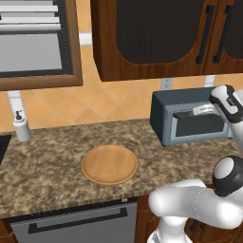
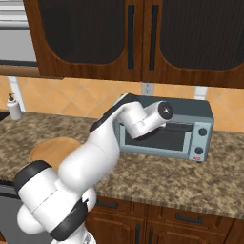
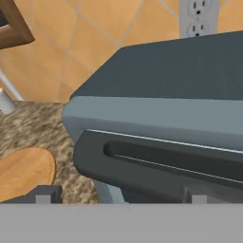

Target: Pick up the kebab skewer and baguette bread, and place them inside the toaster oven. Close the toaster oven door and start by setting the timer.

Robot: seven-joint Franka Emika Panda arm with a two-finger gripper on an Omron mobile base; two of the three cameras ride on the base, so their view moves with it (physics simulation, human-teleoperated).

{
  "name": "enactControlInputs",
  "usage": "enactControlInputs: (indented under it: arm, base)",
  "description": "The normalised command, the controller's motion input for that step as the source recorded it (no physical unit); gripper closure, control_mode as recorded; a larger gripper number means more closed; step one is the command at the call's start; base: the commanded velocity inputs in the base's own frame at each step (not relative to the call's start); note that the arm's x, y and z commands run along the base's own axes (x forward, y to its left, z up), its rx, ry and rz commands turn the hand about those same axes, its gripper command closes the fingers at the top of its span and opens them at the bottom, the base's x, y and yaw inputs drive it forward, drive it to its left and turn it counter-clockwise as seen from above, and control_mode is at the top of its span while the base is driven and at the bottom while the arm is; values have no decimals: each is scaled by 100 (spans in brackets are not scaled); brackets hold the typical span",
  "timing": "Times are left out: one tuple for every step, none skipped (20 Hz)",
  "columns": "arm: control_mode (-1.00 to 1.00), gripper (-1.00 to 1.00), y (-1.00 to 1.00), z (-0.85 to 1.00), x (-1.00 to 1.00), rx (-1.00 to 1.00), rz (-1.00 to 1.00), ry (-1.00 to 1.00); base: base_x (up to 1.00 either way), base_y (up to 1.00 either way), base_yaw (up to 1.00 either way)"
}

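Just beyond the wide-open, empty claw [image 3: 118, 194] lies the toaster oven door [image 3: 156, 161], handle bar [image 3: 180, 159] running left-right.

A home kitchen is shown: dark wooden wall cabinets [image 1: 156, 38] are hung above a speckled brown granite counter [image 1: 52, 156], backed by orange tiles [image 1: 95, 102].

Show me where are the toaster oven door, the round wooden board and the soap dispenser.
toaster oven door [image 2: 164, 138]: right base view, dark glass.
round wooden board [image 1: 109, 164]: left base view, centre.
soap dispenser [image 1: 21, 128]: left base view, white body.
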Motion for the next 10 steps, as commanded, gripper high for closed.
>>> enactControlInputs:
  arm:
    - [-100,-100,17,-3,21,-4,-5,-4]
    - [-100,-100,17,0,19,-4,-5,-7]
    - [-100,-100,15,0,19,-4,-5,-9]
    - [-100,-100,15,0,19,-3,-5,-10]
    - [-100,-100,12,0,21,-4,-5,-10]
    - [-100,-100,9,0,12,-3,-5,-10]
    - [-100,-100,5,0,9,-3,-5,-10]
    - [-100,-100,3,0,6,-3,-4,-10]
    - [-100,-100,4,-5,0,-2,-5,-9]
    - [-100,-100,4,0,0,-1,-4,-9]
  base:
    - [0,0,0]
    - [0,0,0]
    - [0,0,0]
    - [0,0,0]
    - [0,0,0]
    - [0,0,0]
    - [0,0,0]
    - [0,0,0]
    - [0,0,0]
    - [0,0,0]
